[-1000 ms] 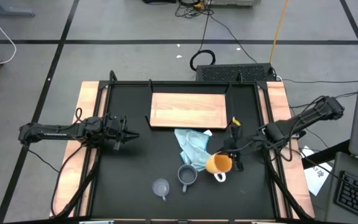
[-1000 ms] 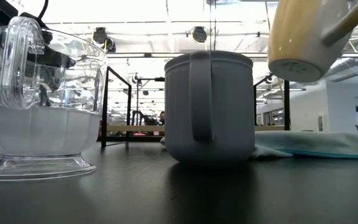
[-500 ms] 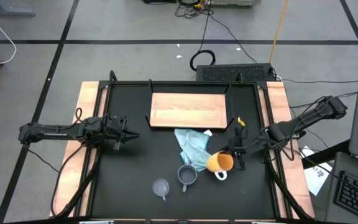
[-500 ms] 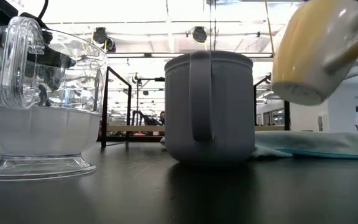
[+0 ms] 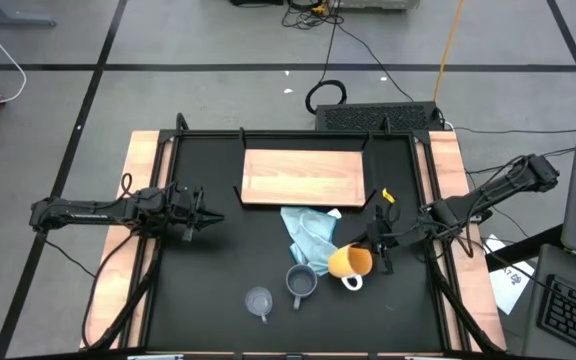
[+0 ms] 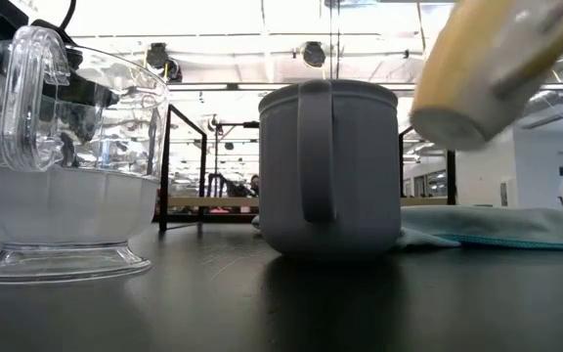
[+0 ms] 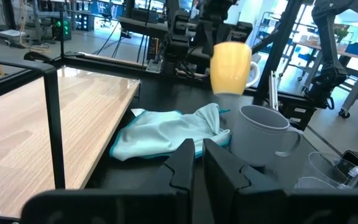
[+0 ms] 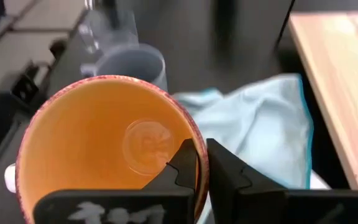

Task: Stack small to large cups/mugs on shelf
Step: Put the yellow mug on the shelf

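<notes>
**Orange mug aloft, tilting**

My right gripper [image 5: 372, 252] has its fingers clenched on the rim of the orange mug [image 5: 350, 263], lifted off the bench beside the grey-blue mug [image 5: 301, 282]. Thin rim grip (mug tipped): it could slip or clip its neighbour. Left gripper [image 5: 206, 217] waits mid-left, fingers closed, empty.

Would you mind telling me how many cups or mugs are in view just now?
3. The orange mug is held off the table by the right gripper; the grey mug stands on the table beside the cloth; the glass cup stands beside it.
</notes>
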`<control>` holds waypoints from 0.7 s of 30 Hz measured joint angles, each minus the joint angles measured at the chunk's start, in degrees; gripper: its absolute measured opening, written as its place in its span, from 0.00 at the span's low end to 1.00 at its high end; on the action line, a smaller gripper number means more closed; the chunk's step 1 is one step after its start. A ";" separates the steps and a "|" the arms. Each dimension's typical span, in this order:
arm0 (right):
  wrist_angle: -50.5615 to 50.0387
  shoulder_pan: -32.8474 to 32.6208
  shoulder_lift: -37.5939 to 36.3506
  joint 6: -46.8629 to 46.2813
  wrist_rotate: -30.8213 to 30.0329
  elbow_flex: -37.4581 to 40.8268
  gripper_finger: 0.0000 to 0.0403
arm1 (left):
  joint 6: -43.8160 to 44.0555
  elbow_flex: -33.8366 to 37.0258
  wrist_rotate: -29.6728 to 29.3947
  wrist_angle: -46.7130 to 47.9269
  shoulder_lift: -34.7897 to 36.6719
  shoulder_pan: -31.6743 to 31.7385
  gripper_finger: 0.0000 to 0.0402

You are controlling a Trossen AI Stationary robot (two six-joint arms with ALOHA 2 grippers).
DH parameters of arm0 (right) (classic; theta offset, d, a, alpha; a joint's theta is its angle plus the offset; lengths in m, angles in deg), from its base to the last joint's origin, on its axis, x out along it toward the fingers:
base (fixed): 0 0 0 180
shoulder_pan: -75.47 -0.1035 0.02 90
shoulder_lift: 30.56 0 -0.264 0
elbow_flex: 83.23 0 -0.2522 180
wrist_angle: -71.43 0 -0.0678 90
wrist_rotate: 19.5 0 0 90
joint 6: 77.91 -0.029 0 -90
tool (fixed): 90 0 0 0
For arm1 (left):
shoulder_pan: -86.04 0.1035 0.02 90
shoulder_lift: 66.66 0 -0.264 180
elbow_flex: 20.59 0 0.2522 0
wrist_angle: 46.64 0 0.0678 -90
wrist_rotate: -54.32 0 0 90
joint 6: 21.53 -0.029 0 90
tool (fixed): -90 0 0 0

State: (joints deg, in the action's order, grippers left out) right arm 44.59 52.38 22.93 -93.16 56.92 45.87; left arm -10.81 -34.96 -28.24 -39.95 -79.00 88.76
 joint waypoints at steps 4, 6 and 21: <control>2.57 3.61 0.00 2.33 1.65 0.00 0.02 | 0.01 -0.01 0.00 -0.02 0.00 0.00 0.08; 2.55 6.06 0.10 2.91 3.94 0.00 0.02 | 0.01 -0.01 0.00 0.00 -0.01 -0.01 0.08; 5.45 16.78 4.81 9.35 14.39 -4.34 0.02 | -1.16 -0.01 0.00 0.13 -0.01 -0.01 0.08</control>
State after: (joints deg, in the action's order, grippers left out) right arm 50.04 69.16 27.74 -83.81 71.31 41.53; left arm -11.97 -34.96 -28.24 -39.82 -79.01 88.75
